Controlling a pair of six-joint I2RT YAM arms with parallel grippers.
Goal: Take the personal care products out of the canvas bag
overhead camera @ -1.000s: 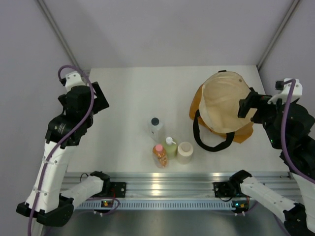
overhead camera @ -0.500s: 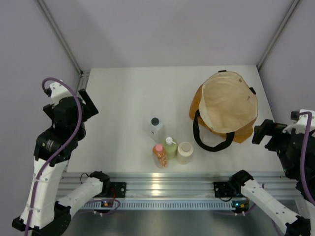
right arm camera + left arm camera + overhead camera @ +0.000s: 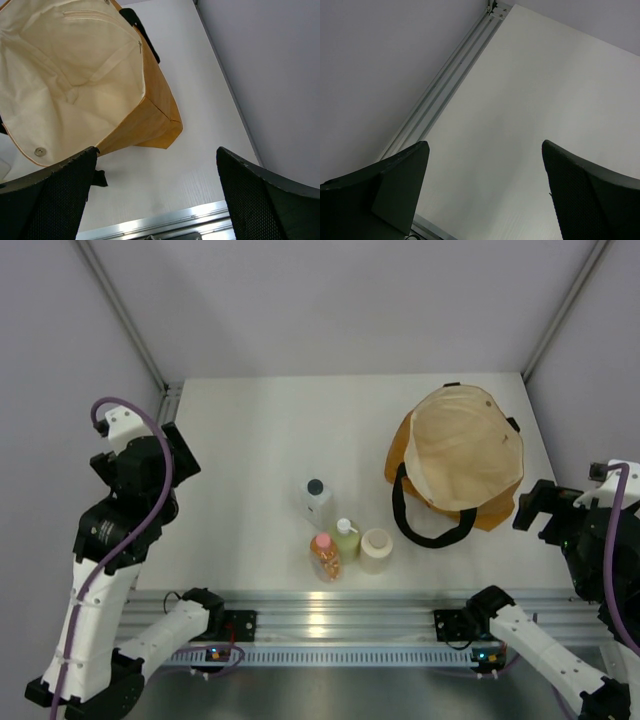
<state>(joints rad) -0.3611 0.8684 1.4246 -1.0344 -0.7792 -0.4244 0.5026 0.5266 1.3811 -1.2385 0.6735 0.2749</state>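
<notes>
The canvas bag (image 3: 462, 452) lies at the right of the table, mouth facing up, and its cream lining (image 3: 70, 70) shows nothing inside. One black handle (image 3: 432, 528) loops toward the near edge. The personal care products stand together on the table left of the bag: a clear-white bottle with black cap (image 3: 317, 498), a yellow-green one with white cap (image 3: 346, 538), an orange one with pink cap (image 3: 324, 556) and a squat cream one (image 3: 376, 550). My left gripper (image 3: 180, 452) (image 3: 485, 150) hangs open over bare table at the left edge. My right gripper (image 3: 540, 508) (image 3: 156, 152) is open, just off the bag's near right corner.
An aluminium rail (image 3: 340, 615) runs along the near edge with both arm bases on it. A second rail (image 3: 445, 85) lines the table's left side. Grey walls close in on the left, right and back.
Over the second, my right gripper pulled away from the bag's rim toward the near right. My left arm drew back toward the left edge. Both have barely moved in the last half second.
</notes>
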